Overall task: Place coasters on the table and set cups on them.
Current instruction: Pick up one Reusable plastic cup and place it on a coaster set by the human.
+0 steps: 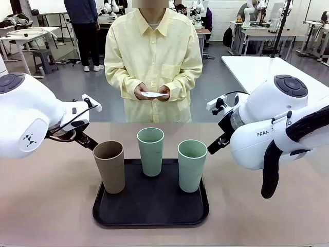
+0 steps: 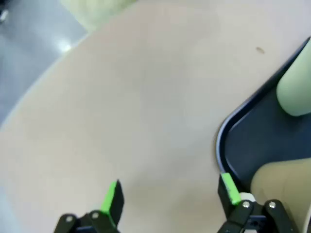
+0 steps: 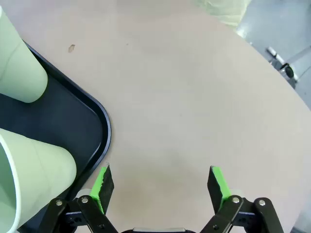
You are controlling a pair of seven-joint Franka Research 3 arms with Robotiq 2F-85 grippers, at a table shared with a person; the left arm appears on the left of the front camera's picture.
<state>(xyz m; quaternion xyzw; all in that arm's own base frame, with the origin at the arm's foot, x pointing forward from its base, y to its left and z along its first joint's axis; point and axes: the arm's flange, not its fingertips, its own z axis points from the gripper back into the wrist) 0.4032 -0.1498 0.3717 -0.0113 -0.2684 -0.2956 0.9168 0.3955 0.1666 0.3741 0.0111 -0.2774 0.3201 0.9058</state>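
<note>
A black tray with rounded corners and a raised rim lies flat. Straight beyond its far edge stands a person in a pale yellow button-up shirt. Beyond the tray to the right is a white-topped table. Beyond it to the left is a grey stool.

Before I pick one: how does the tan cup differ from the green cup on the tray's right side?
Colour: the tan cup is brown-beige, the right green cup pale mint. Place: the tan cup stands at the black tray's left edge, the right green cup near its right edge. Shared: both upright, same tapered handleless shape, both on the tray with no coaster underneath.
</note>
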